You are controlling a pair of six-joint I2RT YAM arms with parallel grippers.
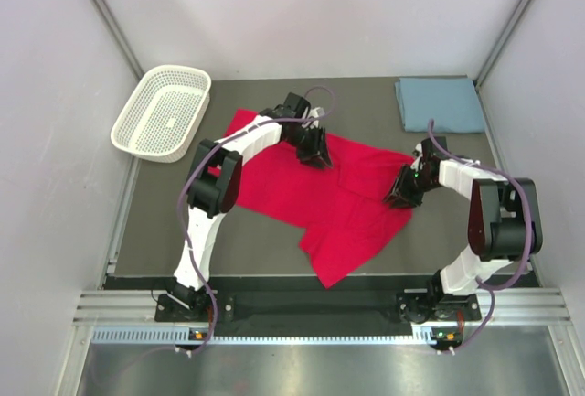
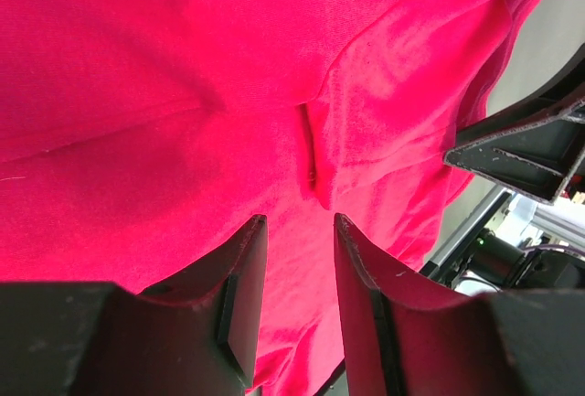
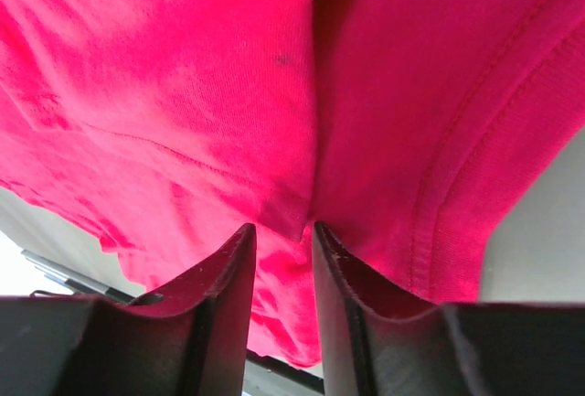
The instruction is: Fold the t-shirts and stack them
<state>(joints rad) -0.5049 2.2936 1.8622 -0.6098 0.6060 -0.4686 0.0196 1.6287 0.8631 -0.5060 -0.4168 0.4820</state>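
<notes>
The red t-shirt (image 1: 343, 222) lies spread across the middle of the table, its body partly folded and one sleeve pointing toward the near edge. My left gripper (image 1: 317, 154) is low over its body. In the left wrist view its jaws (image 2: 297, 222) stand apart, open, right over the red cloth (image 2: 183, 94). My right gripper (image 1: 400, 193) is at the shirt's right edge. Its jaws (image 3: 283, 229) are narrowly open with a fold of the red cloth (image 3: 183, 67) between the fingertips. The blue-grey t-shirt (image 1: 441, 103) lies folded at the back right corner.
A white mesh basket (image 1: 163, 112) stands at the back left, on the table's dark mat. White walls close in on both sides and the back. The right arm's link (image 2: 526, 144) shows at the edge of the left wrist view.
</notes>
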